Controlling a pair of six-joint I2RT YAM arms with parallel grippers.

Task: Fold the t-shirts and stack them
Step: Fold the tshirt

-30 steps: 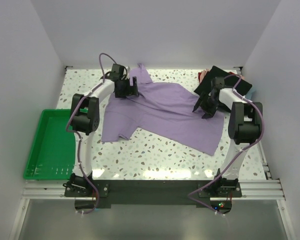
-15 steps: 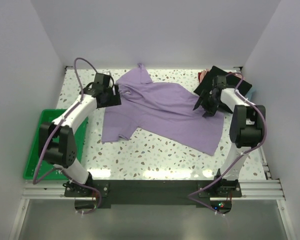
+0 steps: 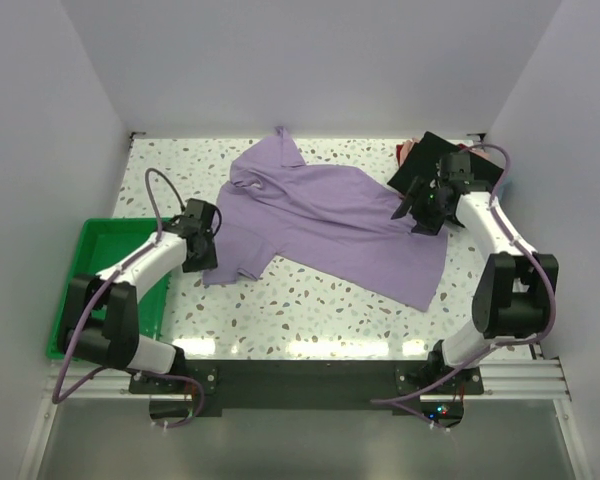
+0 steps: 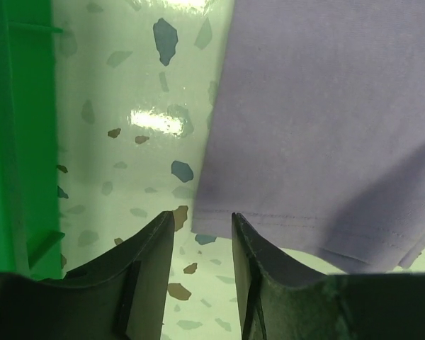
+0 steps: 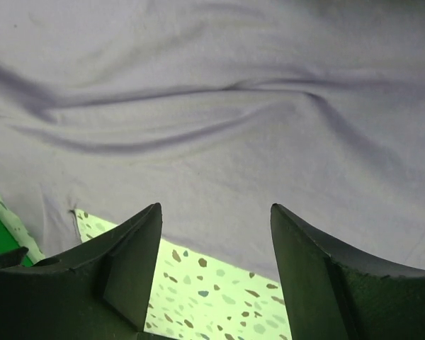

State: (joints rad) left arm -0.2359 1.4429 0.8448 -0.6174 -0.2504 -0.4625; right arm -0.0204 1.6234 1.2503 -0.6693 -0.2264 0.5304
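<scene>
Top external view, left to right: green tray (image 3: 80, 300) at the table's left edge. Left gripper (image 3: 202, 250), jaws narrowly apart and empty, sits just beside the lower-left hem of the lavender t-shirt (image 3: 320, 215), which lies spread out, unfolded, mid-table. Right gripper (image 3: 420, 210), jaws wide and empty, hangs over its right side. A folded black t-shirt (image 3: 427, 150) lies far right. Judged: folding and stacking the lavender one remain.

Parted tool (image 5: 214, 210) over wrinkled lavender t-shirt (image 5: 212, 106)
</scene>
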